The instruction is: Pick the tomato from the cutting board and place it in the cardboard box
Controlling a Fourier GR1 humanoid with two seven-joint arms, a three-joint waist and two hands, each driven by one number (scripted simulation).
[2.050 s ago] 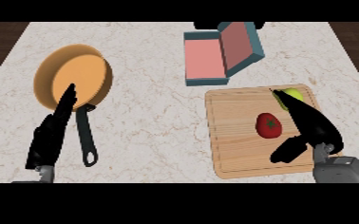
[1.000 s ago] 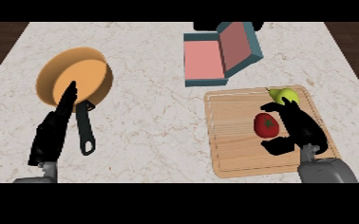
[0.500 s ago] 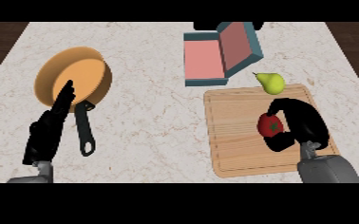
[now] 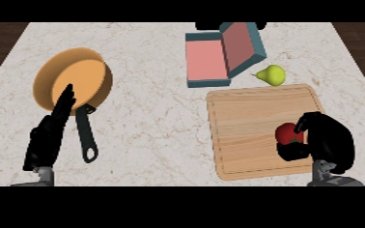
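A pale marble counter (image 4: 157,111) fills the view, and on its right side lies the wooden cutting board (image 4: 246,125), the largest loose thing there. Beyond the board's far left corner stands the box (image 4: 221,55) (teal outside, pink inside, not plainly cardboard), open toward the top. On the left, well apart from all this, sits an orange frying pan (image 4: 71,79) with its black handle pointing back toward the robot. The right hand (image 4: 324,140) is over the board's right part, fingers and thumb curled round the tomato (image 4: 287,133), which shows red at the hand's left side and appears to rest on the wood. From this grip the box lies away and to the left, so the carry is probably diagonal across the board. A green pear (image 4: 271,74) sits on the counter just past the board's far edge, near that path. The left hand (image 4: 50,130) rests open beside the pan handle.
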